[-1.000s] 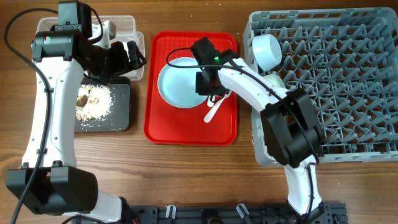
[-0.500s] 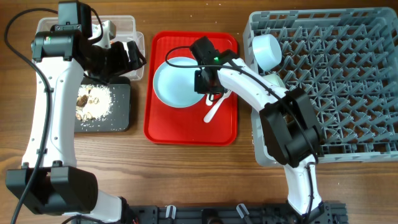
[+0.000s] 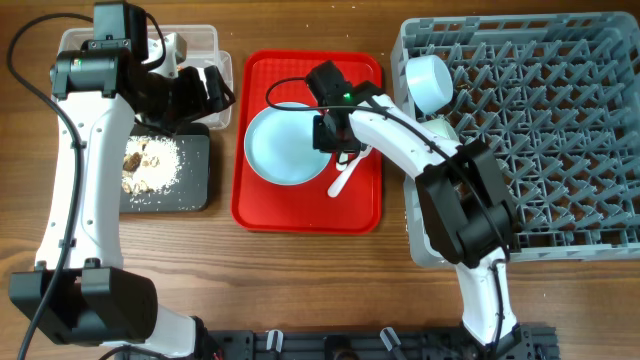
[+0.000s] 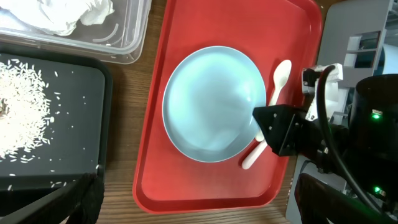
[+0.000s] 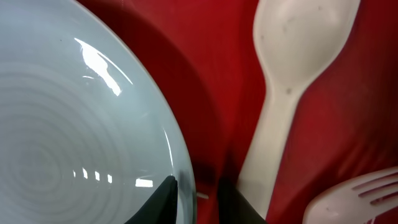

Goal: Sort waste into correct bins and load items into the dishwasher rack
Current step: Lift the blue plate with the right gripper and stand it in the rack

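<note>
Right tool (image 3: 337, 143) is closing around the rim of the light blue plate (image 3: 283, 148), one finger either side; plate sits on the red tray (image 3: 258, 205), white spoon (image 3: 345, 175) just beside it. Left tool (image 3: 210, 88) hovers at the clear tub (image 3: 205, 38); it is open and empty

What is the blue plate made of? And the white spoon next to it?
The light blue plate looks like glossy plastic or glazed ceramic. It shows sharp light glints and faint rings, but those do not tell me which. The white spoon looks like matte plastic: dull, thin, with tiny specks.
</note>
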